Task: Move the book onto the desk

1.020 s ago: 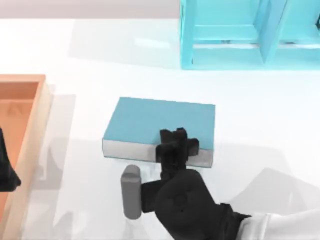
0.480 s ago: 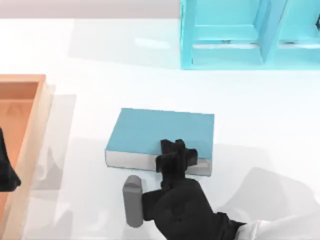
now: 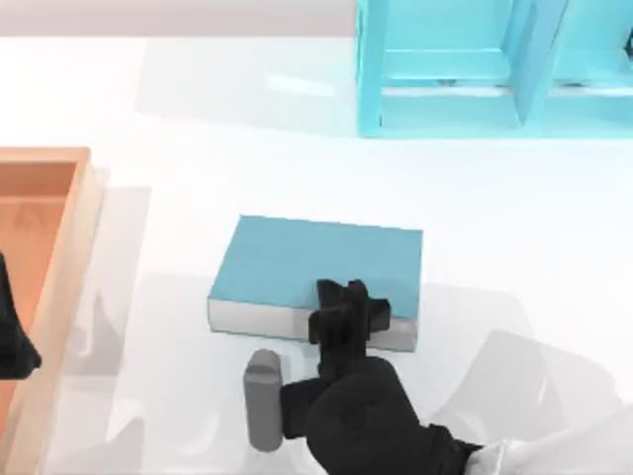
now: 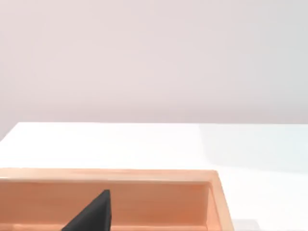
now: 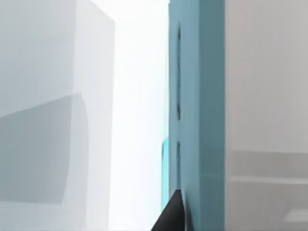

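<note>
My right tool (image 3: 348, 309) is clamped on the near long edge of the book (image 3: 316, 262), one finger over the teal cover, the other at the page side. The book is held up off the white tabletop (image 3: 198, 119), well short of the cyan shelf unit (image 3: 445, 99) and apart from the wooden tray (image 3: 59, 228). I judge the task not yet done: the step in hand is keeping hold of the book. I should keep the fingers closed on the book's near edge while it is off the tabletop. Around the book on every side lies bare tabletop, so nothing crowds it. My left tool (image 4: 91, 216) is parked over the tray; I cannot tell its state.
</note>
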You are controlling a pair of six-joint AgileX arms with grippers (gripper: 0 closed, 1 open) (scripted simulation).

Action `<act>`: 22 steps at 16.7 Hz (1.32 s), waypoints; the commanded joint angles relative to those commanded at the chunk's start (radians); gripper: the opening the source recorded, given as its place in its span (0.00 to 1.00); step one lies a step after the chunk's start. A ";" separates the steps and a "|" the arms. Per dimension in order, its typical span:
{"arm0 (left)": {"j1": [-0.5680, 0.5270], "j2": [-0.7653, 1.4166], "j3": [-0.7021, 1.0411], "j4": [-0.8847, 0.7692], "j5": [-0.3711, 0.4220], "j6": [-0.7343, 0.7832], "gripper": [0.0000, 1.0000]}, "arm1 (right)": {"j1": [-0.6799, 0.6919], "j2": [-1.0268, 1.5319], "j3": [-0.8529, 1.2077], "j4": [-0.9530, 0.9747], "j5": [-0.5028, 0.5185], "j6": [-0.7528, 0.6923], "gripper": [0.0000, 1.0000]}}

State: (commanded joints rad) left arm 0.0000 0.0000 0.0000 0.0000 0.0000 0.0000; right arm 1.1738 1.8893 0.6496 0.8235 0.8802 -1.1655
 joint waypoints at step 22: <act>0.000 0.000 0.000 0.000 0.000 0.000 1.00 | 0.012 0.001 0.000 -0.015 0.008 0.014 1.00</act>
State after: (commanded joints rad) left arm 0.0000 0.0000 0.0000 0.0000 0.0000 0.0000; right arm 1.1855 1.8908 0.6493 0.8085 0.8884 -1.1518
